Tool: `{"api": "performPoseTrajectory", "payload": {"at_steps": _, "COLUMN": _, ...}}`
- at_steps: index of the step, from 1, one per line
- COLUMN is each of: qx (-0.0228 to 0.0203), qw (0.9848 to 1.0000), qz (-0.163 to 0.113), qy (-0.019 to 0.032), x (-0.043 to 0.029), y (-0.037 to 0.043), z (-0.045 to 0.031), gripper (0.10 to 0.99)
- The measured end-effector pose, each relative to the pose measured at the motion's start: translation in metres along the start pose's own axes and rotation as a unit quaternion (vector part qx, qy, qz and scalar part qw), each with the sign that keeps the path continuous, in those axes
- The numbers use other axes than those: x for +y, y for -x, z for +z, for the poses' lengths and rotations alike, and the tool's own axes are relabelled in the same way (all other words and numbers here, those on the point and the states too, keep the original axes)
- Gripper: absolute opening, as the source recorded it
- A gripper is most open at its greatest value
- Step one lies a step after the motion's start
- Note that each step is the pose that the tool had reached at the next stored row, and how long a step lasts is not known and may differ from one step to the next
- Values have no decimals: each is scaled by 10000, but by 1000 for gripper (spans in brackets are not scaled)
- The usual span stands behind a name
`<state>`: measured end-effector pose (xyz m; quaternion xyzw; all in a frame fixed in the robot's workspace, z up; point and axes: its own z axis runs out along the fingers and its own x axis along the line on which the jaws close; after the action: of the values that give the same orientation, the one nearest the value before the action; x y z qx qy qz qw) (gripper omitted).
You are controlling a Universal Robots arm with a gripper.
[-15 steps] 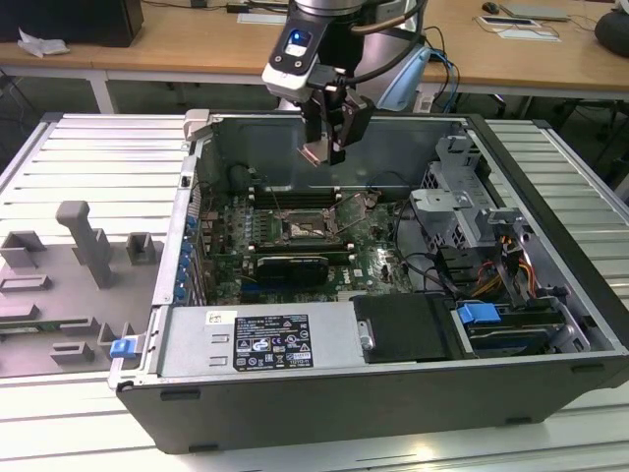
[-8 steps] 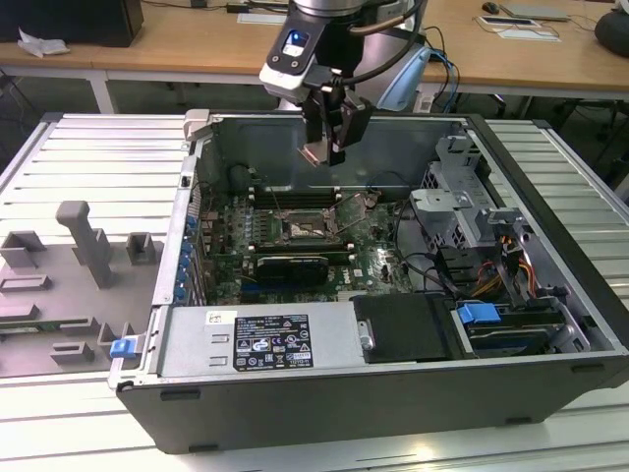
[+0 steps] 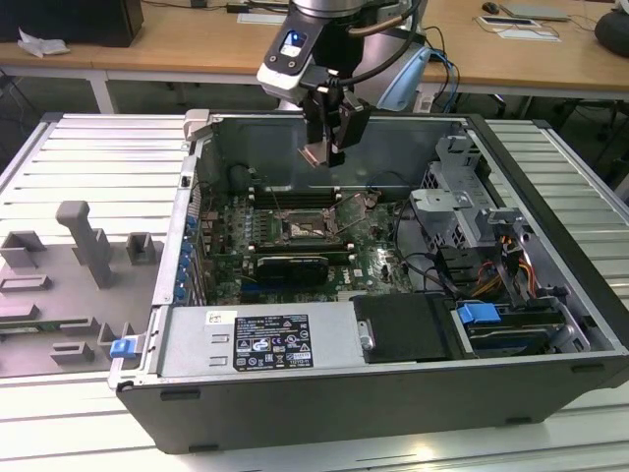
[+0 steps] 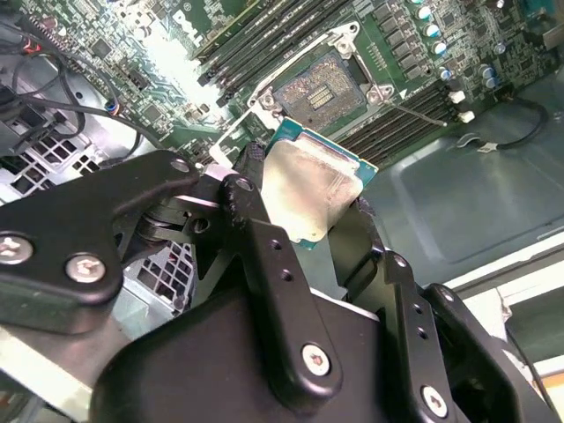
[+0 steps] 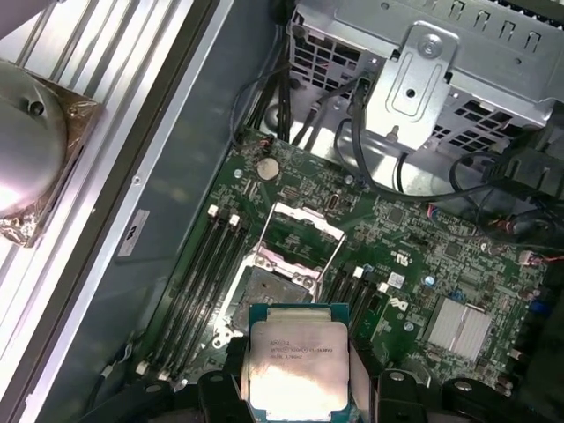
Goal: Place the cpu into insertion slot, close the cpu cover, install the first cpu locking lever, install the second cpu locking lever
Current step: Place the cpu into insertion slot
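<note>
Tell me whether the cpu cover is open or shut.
Open. The cpu cover stands tilted up off the socket, whose bare contacts show; the cpu is in the gripper, above the board.

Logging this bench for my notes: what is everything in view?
table: one, silver slatted, under the computer case
computer case: one, black, open, on the table
motherboard: one, green, inside the computer case
cpu socket: one, dark, empty, on the motherboard
cpu cover: one, silvery, swung open at the cpu socket
cpu: one, silver-tan, held above the motherboard
drive cage: one, silver, inside the computer case, exterior view's right
fixture tray: one, grey, on the table, exterior view's left
gripper: one, black, shut on the cpu
</note>
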<state>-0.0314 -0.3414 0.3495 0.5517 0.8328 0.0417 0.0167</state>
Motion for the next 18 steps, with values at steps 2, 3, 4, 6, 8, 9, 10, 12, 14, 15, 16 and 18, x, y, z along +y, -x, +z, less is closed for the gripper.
{"api": "performPoseTrajectory", "payload": {"at_steps": 2, "qx": -10, "qw": 9999, "qz": 113, "qy": 3, "x": -1, "y": 0, "z": 7, "gripper": 537}}
{"api": "performPoseTrajectory", "payload": {"at_steps": 3, "qx": -13, "qw": 9999, "qz": 152, "qy": 3, "x": -1, "y": 0, "z": 8, "gripper": 537}}
{"api": "performPoseTrajectory", "payload": {"at_steps": 4, "qx": -17, "qw": 9998, "qz": 195, "qy": 4, "x": -1, "y": 0, "z": 10, "gripper": 537}}
{"api": "performPoseTrajectory", "payload": {"at_steps": 6, "qx": -41, "qw": 9989, "qz": 467, "qy": 9, "x": -2, "y": 0, "z": 22, "gripper": 537}}
{"api": "performPoseTrajectory", "payload": {"at_steps": 8, "qx": -53, "qw": 9981, "qz": 609, "qy": 11, "x": -3, "y": 1, "z": 27, "gripper": 537}}
{"api": "performPoseTrajectory", "payload": {"at_steps": 9, "qx": -62, "qw": 9975, "qz": 708, "qy": 14, "x": -3, "y": 1, "z": 31, "gripper": 537}}
{"api": "performPoseTrajectory", "payload": {"at_steps": 10, "qx": -69, "qw": 9968, "qz": 792, "qy": 15, "x": -3, "y": 1, "z": 36, "gripper": 537}}
{"api": "performPoseTrajectory", "payload": {"at_steps": 12, "qx": -83, "qw": 9955, "qz": 944, "qy": 17, "x": -4, "y": 1, "z": 46, "gripper": 537}}
{"api": "performPoseTrajectory", "payload": {"at_steps": 14, "qx": -99, "qw": 9936, "qz": 1126, "qy": 20, "x": -6, "y": 1, "z": 64, "gripper": 537}}
{"api": "performPoseTrajectory", "payload": {"at_steps": 15, "qx": -104, "qw": 9928, "qz": 1189, "qy": 20, "x": -6, "y": 1, "z": 72, "gripper": 537}}
{"api": "performPoseTrajectory", "payload": {"at_steps": 16, "qx": -111, "qw": 9919, "qz": 1269, "qy": 21, "x": -7, "y": 1, "z": 83, "gripper": 537}}
{"api": "performPoseTrajectory", "payload": {"at_steps": 18, "qx": -118, "qw": 9908, "qz": 1349, "qy": 21, "x": -10, "y": 2, "z": 107, "gripper": 537}}
